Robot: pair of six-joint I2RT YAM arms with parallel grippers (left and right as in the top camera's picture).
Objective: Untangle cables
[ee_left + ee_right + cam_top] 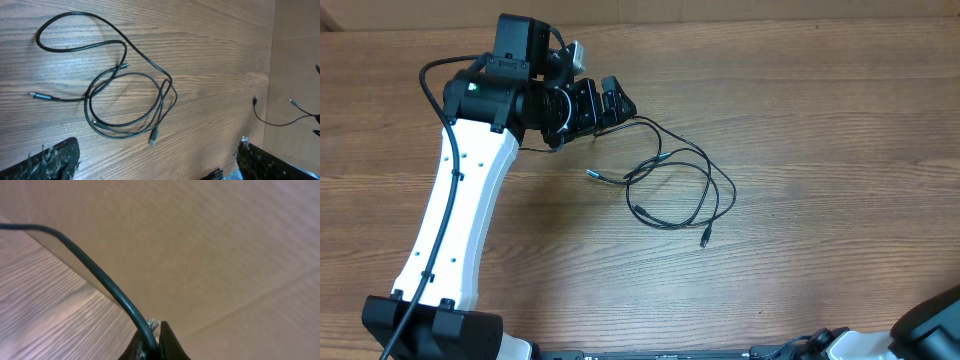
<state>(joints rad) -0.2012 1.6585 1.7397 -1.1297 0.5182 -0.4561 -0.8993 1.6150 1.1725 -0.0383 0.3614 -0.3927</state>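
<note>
The cables lie on the wooden table as two thin black cords, looped loosely over each other. Silvery plug tips point out at the left and the bottom. In the left wrist view the cables fill the upper left, with one long loop trailing away. My left gripper is just up and left of the cables, and my left gripper is open with only bare wood between its fingers. My right gripper is shut. A thicker dark cord runs right beside its tips; I cannot tell whether it is pinched.
The white left arm slants from the front left up to the gripper. Part of the right arm shows at the front right corner. A beige panel stands past the table edge, with thin dark wires against it.
</note>
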